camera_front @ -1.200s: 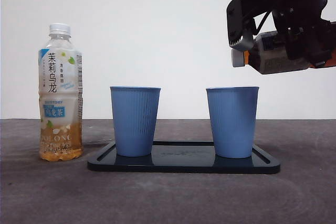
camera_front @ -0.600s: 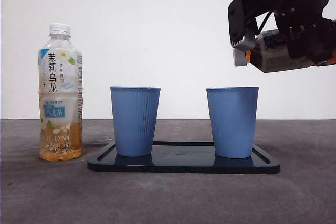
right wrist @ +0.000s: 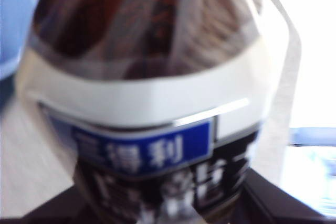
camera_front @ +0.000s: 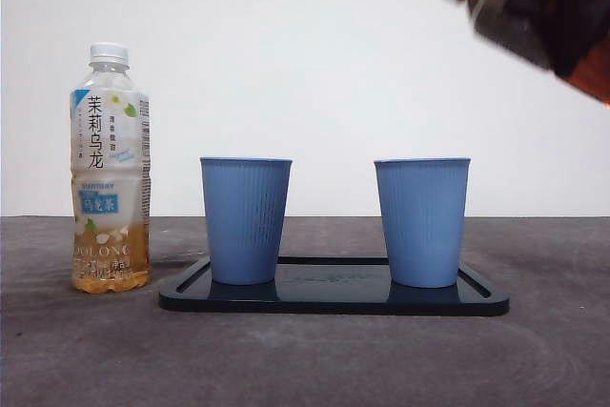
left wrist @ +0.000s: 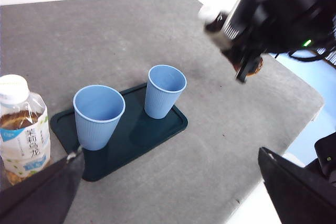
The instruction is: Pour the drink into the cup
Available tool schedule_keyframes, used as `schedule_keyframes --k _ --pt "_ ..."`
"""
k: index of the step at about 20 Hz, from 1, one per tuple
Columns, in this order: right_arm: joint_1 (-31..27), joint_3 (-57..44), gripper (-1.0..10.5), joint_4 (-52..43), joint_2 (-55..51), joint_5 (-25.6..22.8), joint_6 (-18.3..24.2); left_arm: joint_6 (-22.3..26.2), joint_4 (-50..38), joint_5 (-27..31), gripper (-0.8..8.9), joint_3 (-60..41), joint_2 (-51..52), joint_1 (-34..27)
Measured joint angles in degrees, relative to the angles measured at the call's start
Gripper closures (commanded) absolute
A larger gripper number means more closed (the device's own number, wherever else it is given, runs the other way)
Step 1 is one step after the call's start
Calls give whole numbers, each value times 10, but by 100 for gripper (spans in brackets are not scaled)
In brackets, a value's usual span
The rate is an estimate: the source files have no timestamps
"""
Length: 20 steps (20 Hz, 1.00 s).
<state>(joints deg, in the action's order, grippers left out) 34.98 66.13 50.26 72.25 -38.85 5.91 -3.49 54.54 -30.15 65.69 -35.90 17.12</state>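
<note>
So the right gripper (camera_front: 572, 16) is up in the top right corner of the front view, jaws clamped around a dark drink bottle (camera_front: 510, 7). The bottle's tilted, white cap end pointing up and to the left, and it's pretty blurry. It sits higher than the right blue cup (camera_front: 422, 221) and a bit right of it, well clear of the rim. In the right wrist view the bottle (right wrist: 147, 103) fills nearly the whole picture, blue and white label facing the camera.

Both cups stand upright on a dark tray (camera_front: 334, 297) in the lower middle of the front view, with the left blue cup (camera_front: 246, 219) apart from the other one. A jasmine oolong tea bottle (camera_front: 110, 169) stands capped on the desk (camera_front: 305, 359) at the left, just off the tray.

The left gripper (left wrist: 173, 192) hangs back, jaws spread wide and holding nothing.
</note>
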Motion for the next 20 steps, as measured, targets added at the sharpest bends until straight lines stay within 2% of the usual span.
schedule_keyframes --k 4,8,12,14,20 --pt "-30 -19 750 -74 -93 70 -25 0 8 0 287 0 0 0" --pt "-53 -106 750 -180 -162 131 -57 0 8 0 287 0 0 0" --pt "-67 -231 750 -322 -204 153 -98 1 8 0 287 0 0 0" --pt "-70 -283 750 -403 -203 156 -110 2 8 0 287 0 0 0" --pt "-94 -420 750 -613 -180 212 -140 6 5 0 287 0 0 0"
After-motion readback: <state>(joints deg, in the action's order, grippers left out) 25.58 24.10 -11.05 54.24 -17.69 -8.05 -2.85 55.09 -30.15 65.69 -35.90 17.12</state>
